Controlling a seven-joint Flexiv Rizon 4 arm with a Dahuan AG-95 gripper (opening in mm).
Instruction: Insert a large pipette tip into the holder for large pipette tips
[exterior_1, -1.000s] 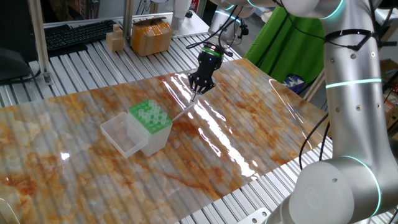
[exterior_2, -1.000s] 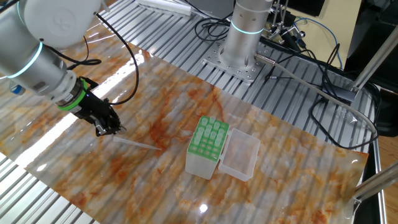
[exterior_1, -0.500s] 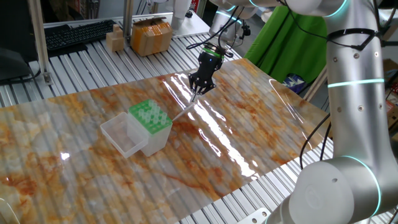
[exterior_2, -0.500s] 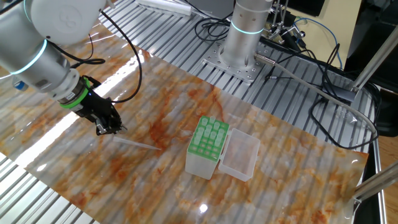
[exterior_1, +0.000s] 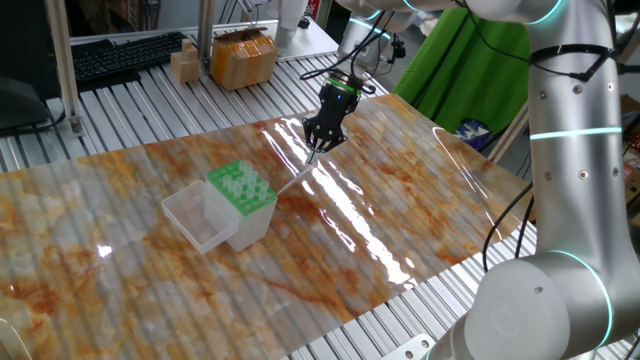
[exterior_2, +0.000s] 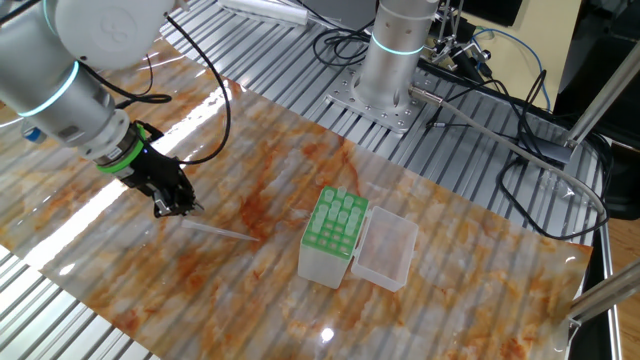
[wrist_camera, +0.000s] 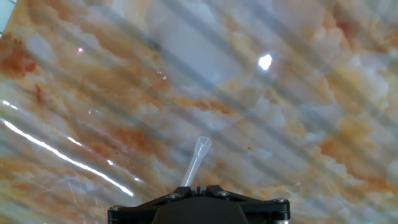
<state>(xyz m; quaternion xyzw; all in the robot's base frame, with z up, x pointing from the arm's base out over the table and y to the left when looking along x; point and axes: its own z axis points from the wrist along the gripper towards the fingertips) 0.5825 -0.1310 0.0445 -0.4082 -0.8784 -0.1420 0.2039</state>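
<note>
The large pipette tip (exterior_2: 222, 231) is a thin translucent cone lying low along the marbled table, its point towards the holder. It also shows in both fixed views (exterior_1: 295, 172). My gripper (exterior_2: 176, 208) (exterior_1: 314, 146) is at the tip's wide end, jaws shut above it. In the hand view the tip's open wide end (wrist_camera: 202, 147) sticks out just past my gripper (wrist_camera: 196, 186). The holder for large pipette tips (exterior_2: 335, 224) (exterior_1: 241, 187) has a green rack plate, with its clear lid (exterior_2: 385, 250) open beside it. It stands apart from the gripper.
My own arm's base (exterior_2: 385, 70) with cables stands at the table's far side. Cardboard boxes (exterior_1: 240, 55) and a keyboard (exterior_1: 125, 55) sit on the slatted bench beyond the marbled mat. A green cloth (exterior_1: 445, 70) hangs behind the arm.
</note>
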